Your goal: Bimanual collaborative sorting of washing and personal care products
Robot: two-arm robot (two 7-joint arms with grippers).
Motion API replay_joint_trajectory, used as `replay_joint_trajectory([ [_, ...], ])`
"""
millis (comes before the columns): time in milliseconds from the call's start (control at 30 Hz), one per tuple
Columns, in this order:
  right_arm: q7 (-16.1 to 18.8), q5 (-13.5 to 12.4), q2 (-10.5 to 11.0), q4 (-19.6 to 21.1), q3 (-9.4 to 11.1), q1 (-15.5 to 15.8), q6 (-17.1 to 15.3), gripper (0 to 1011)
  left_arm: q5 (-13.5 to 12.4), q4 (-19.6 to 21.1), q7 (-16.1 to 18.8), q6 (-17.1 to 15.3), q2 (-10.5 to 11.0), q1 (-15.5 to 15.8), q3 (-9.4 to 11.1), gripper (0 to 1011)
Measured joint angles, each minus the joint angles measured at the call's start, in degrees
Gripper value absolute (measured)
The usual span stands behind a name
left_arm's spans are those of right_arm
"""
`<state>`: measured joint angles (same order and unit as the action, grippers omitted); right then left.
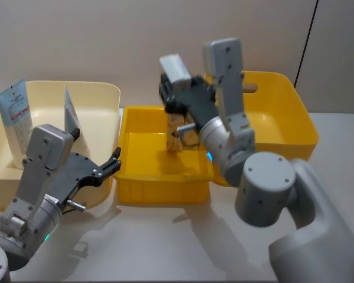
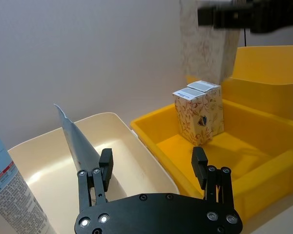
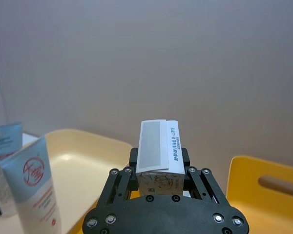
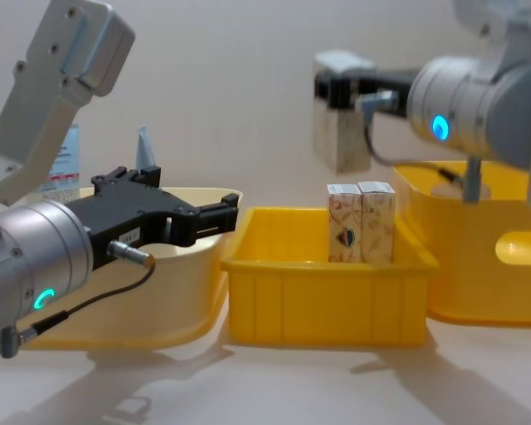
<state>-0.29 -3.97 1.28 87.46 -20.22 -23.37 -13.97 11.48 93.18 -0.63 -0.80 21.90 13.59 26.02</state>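
Carton (image 4: 341, 137), long axis upright, hangs clamped in right tool (image 4: 334, 88) above middle yellow bin (image 4: 327, 301); left tool (image 2: 152, 165), jaws apart and empty, sits farther off.

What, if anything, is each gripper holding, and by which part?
The right gripper clamps a small white-beige patterned cardboard carton by its sides near the top; the left gripper is open and empty.

tube (image 3: 31, 187) print, carton (image 3: 158, 151) label, both illegible
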Motion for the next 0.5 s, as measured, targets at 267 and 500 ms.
replay_joint_trajectory([
  [267, -1.09, 1.27, 0.83, 1.69, 2.37, -1.75, 2.71, 443, 0.00, 0.00, 0.00, 0.00, 0.00, 0.00, 0.00, 1003],
  [500, -2.96, 2.63, 1.75, 2.85, 4.83, -2.15, 3.74, 441, 0.00, 0.00, 0.00, 0.00, 0.00, 0.00, 0.00, 1003],
])
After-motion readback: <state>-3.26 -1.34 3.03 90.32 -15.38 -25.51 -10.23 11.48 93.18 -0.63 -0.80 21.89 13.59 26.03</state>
